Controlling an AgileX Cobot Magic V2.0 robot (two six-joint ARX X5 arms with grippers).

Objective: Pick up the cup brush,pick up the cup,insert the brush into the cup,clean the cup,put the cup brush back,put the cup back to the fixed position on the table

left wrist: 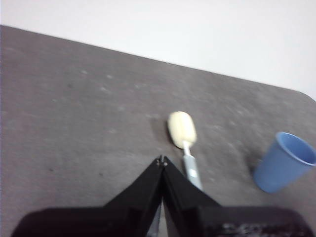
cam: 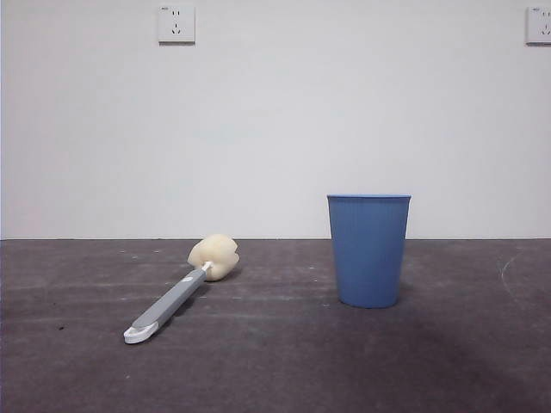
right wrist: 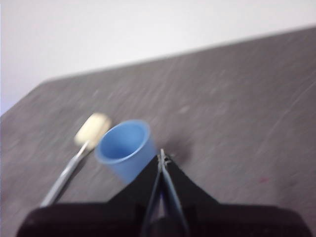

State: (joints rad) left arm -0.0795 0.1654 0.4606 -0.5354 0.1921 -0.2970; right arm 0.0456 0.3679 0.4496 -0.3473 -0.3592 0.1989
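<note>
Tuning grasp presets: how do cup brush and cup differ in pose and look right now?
Pose: the cup brush lies flat on the table; the cup stands upright, mouth up.
Shape: the cup brush is long and thin with a rounded sponge head; the cup is a wide, tapered tumbler.
Colour: the cup brush is grey, white and cream; the cup is blue.
Shared: both rest ungrasped.

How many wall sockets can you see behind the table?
2: one wall socket high on the wall above the cup brush, another cut off at the frame's edge, beyond the cup. Others may lie outside view.
</note>
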